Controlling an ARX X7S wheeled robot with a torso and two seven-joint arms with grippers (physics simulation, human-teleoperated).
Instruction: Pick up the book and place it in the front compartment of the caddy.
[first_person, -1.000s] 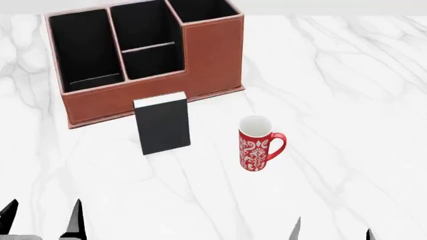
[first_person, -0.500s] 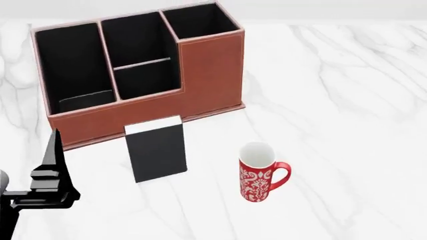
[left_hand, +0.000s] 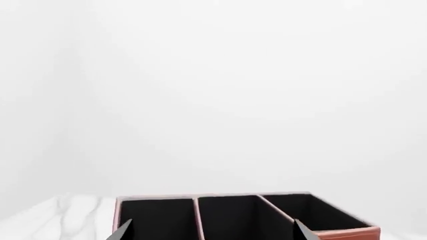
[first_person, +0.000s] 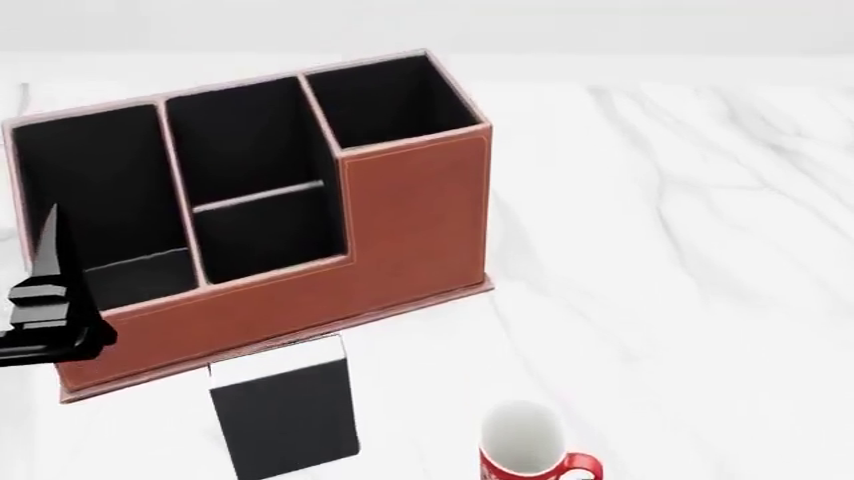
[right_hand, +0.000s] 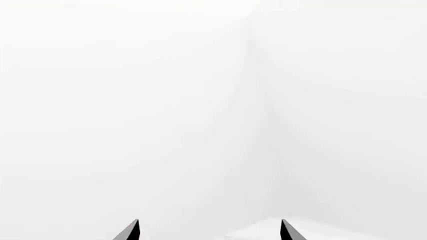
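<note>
The black book (first_person: 286, 420) with white page edges stands upright on the marble table, just in front of the red-brown caddy (first_person: 400, 230). The caddy's front compartment (first_person: 267, 235) is the black-lined middle section before a low cross divider. My left gripper (first_person: 54, 300) shows at the head view's left edge, in front of the caddy's left end and apart from the book. In the left wrist view its fingertips (left_hand: 122, 231) stand wide apart, empty, facing the caddy (left_hand: 347, 232). My right gripper (right_hand: 208, 231) is open and empty, aimed at a white wall; it is out of the head view.
A red-and-white patterned mug (first_person: 530, 452) stands to the right of the book at the head view's lower edge. The white marble table (first_person: 667, 250) stretches to the right of the caddy. A plain white wall lies behind.
The head view has moved forward, so caddy, book and mug sit lower in frame. My left gripper has risen along the left edge, level with the caddy's front wall.
</note>
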